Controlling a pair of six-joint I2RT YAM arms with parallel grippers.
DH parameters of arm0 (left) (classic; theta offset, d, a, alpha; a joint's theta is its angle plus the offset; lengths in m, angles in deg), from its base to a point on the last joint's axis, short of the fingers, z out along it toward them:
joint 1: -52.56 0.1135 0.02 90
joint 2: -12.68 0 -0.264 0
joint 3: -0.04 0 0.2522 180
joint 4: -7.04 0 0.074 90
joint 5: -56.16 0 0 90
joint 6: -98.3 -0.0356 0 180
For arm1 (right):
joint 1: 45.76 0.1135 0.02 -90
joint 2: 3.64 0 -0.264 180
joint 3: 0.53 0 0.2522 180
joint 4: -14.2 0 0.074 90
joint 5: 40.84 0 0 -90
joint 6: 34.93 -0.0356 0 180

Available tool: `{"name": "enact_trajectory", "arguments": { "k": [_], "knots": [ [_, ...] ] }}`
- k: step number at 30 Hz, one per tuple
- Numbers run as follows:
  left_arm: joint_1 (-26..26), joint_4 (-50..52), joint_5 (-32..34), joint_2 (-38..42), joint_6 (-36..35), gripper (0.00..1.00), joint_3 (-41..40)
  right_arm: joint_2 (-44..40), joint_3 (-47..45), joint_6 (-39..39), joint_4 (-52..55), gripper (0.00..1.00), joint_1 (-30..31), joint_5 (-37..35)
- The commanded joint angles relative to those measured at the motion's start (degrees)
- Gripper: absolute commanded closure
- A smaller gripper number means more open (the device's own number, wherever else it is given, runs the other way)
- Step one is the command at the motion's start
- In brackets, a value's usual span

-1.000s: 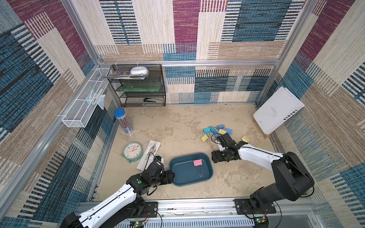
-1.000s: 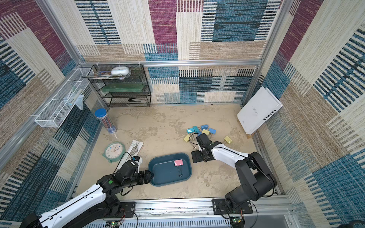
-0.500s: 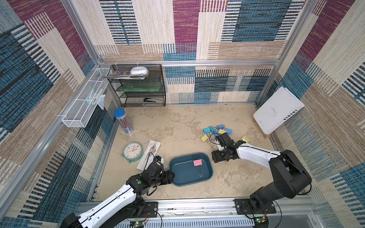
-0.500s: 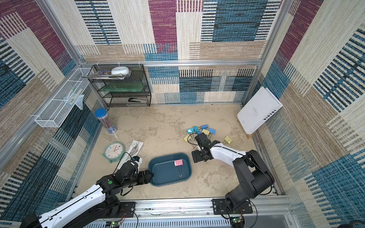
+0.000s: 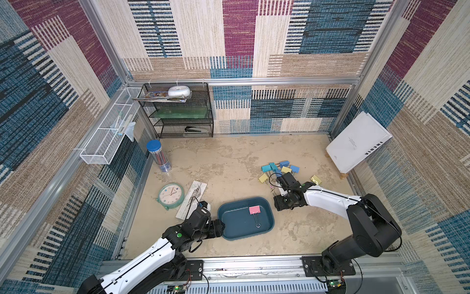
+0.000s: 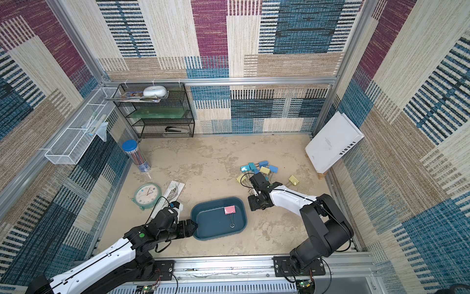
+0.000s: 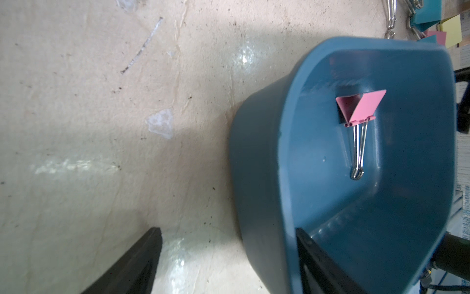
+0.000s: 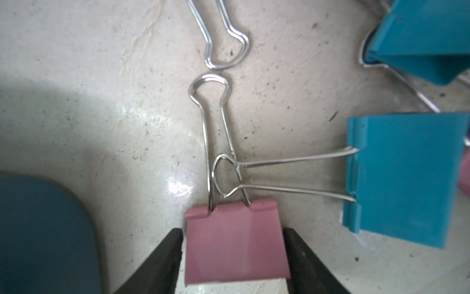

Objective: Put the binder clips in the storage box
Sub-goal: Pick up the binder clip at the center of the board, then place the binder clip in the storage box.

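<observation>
Binder clips (image 5: 279,169) in pastel yellow, blue and teal, with wire handles, lie in a loose cluster on the beige table (image 5: 229,157). They are close to the shallow dark teal plastic storage box (image 5: 235,225), where one pink clip (image 5: 254,210) already rests. Your right gripper (image 8: 232,231) grasps a second pink clip (image 8: 235,244) by its body. Watch the teal clip (image 8: 404,178) beside it: its handle loop crosses the pink one's handles, so a straight lift could snag and drag it. Your left gripper (image 7: 227,229) straddles the box rim, jaws spread, gripping nothing. Only the white book (image 5: 356,142) shows writing; its spine seems to read INEDIA.
</observation>
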Motion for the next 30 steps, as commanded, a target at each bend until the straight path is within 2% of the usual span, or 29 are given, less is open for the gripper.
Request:
{"name": "enact_trajectory", "arguments": {
  "k": [1, 4, 10, 12, 16, 19, 25, 30],
  "knots": [
    [0.1, 1.3, 0.2, 0.3, -0.1, 0.17, -0.2, 0.9, 0.0, -2.1, 4.7, 0.46, 0.2, 1.2],
    [0.0, 1.4, 0.3, 0.6, 0.0, 0.17, -0.5, 0.6, 0.3, -2.8, 5.2, 0.53, 0.3, 0.3],
    [0.0, 1.8, 0.2, 1.0, 0.1, 0.17, -0.6, -4.7, 4.0, -4.0, 10.0, 0.58, 0.3, -2.3],
    [0.0, 1.7, 0.1, 1.0, 0.1, 0.17, -0.6, -8.1, 6.4, -4.2, 11.8, 0.58, 0.6, -0.8],
    [0.0, 1.6, 0.1, 0.8, 0.0, 0.17, -0.4, -13.2, 11.4, -3.7, 13.7, 0.59, 1.9, 6.7],
    [0.0, 1.2, -0.1, 0.6, 0.0, 0.17, -0.6, -13.4, 13.7, -5.4, 15.2, 0.59, 6.8, 7.3],
    [0.0, 0.7, -0.3, 0.5, 0.2, 0.17, -0.7, -8.7, 13.9, -9.8, 11.5, 0.60, 20.6, 8.8],
    [0.1, 0.3, -0.7, 0.5, 0.3, 0.17, -0.5, -2.5, 12.9, -10.6, 7.3, 0.60, 26.2, 10.8]
  ]
}}
